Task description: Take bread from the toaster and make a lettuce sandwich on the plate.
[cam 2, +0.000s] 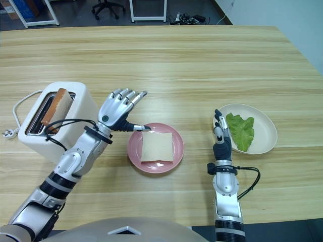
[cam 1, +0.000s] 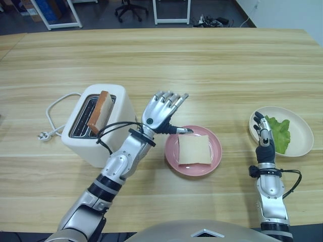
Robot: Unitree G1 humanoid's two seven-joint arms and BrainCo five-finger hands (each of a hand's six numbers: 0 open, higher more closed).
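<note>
My left hand (cam 1: 162, 112) hovers between the toaster (cam 1: 83, 151) and the pink plate (cam 1: 171, 152), fingers spread and holding nothing, thumb pointing at the white bread slice (cam 1: 195, 150) lying flat on that plate. A second slice (cam 1: 100, 112) stands in the toaster slot. My right hand (cam 1: 264, 137), fingers straight and empty, is at the left rim of the bowl (cam 1: 303, 133) of lettuce (cam 1: 279, 133) on the tabletop (cam 1: 202, 65)

Bread slice (cam 1: 99, 112) lower part hidden inside toaster (cam 1: 76, 146).
</note>
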